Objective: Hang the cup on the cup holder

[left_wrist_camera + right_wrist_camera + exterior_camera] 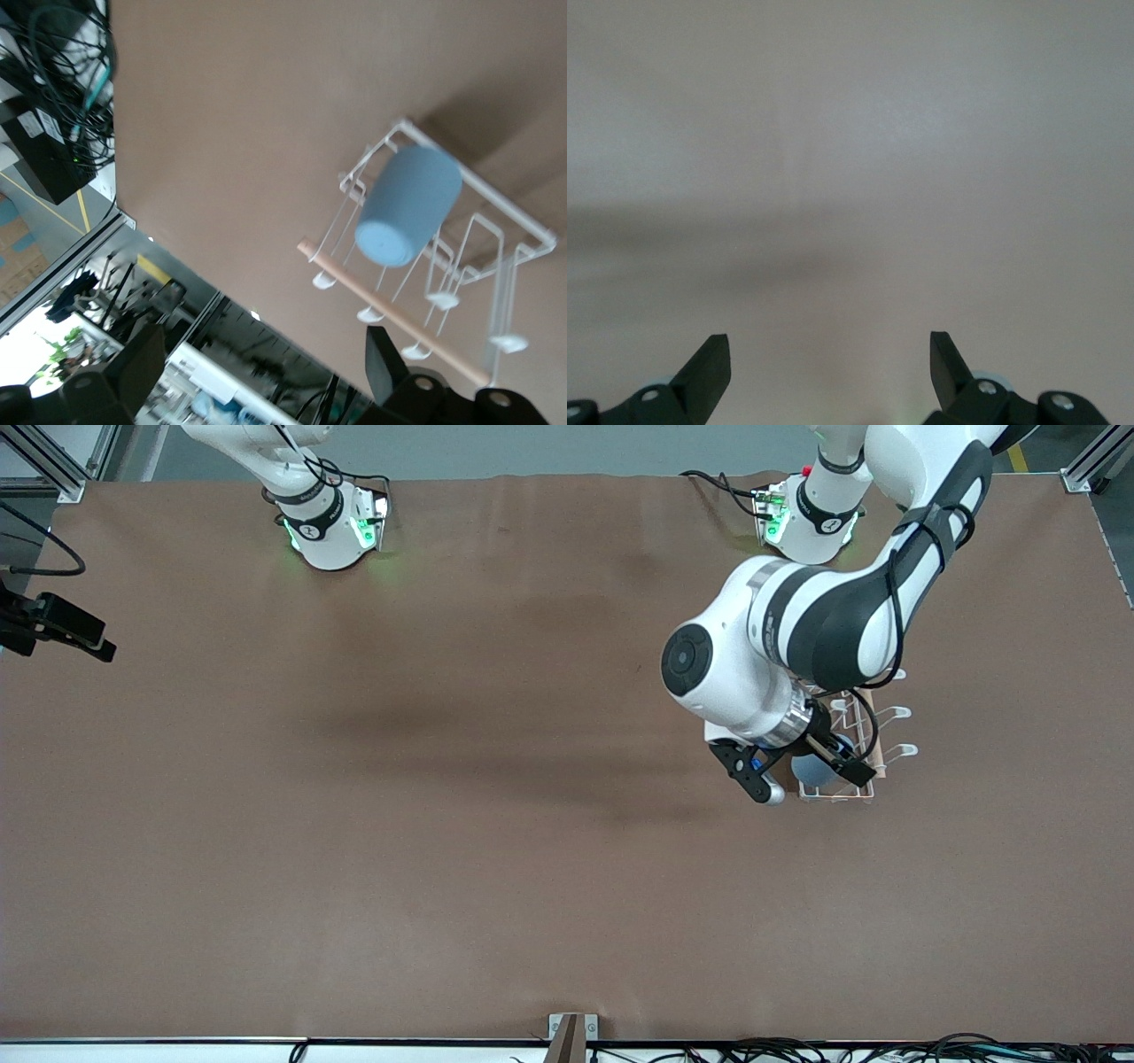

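My right gripper [829, 367] waits with its fingers spread over bare brown table [399, 824]. At about 3 o'clock on that table, the small light-blue plastic tumbler [408, 206] hangs on a prong of the white wire rack with a wooden dowel [443, 266]. My left gripper [266, 367] is well above it, fingers spread, holding nothing.

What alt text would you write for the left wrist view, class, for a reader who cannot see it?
A light-blue cup hangs upside down on a prong of a white wire rack with a wooden dowel, standing on a brown table. The left hand is open and empty, clear of the cup, its two dark fingertips at the picture's lower edge.
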Robot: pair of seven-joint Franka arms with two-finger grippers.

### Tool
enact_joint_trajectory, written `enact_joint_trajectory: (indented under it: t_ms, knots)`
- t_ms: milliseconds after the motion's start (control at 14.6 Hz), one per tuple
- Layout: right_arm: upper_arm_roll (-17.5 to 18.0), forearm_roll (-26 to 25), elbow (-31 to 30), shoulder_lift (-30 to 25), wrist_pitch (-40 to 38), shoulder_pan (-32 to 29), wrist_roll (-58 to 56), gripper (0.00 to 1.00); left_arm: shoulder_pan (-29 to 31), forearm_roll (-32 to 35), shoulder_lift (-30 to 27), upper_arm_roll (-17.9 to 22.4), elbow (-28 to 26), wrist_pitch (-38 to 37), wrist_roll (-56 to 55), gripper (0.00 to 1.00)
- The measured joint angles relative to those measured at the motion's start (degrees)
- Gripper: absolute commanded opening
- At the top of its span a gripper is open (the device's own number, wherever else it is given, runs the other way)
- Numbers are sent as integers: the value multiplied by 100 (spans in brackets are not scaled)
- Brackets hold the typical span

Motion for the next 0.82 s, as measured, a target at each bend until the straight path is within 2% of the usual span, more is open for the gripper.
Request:
enact_joint_trajectory:
  t_ms: [137, 274, 479, 684, 821]
  knots:
    - [0, 0, -69, -21, 13, 3, -1, 99, 8, -306, -74, -60, 169, 31, -633, 100]
    - [1, 0, -82, -42, 14, 5, -2, 99, 79, -1018, -181, -69, 381, 39, -1336, 100]
    - [1, 0, -109, -65, 19, 6, -2, 99, 529, -2017, -376, -72, 695, 48, -1577, 100]
    - [4, 0, -139, -77, 23, 7, -2, 99, 1088, -2320, -705, -84, 850, 111, -1542, 100]
    - [5, 0, -140, -80, 45, 8, -2, 99, 1250, -2356, -958, -87, 883, 198, -1509, 100]
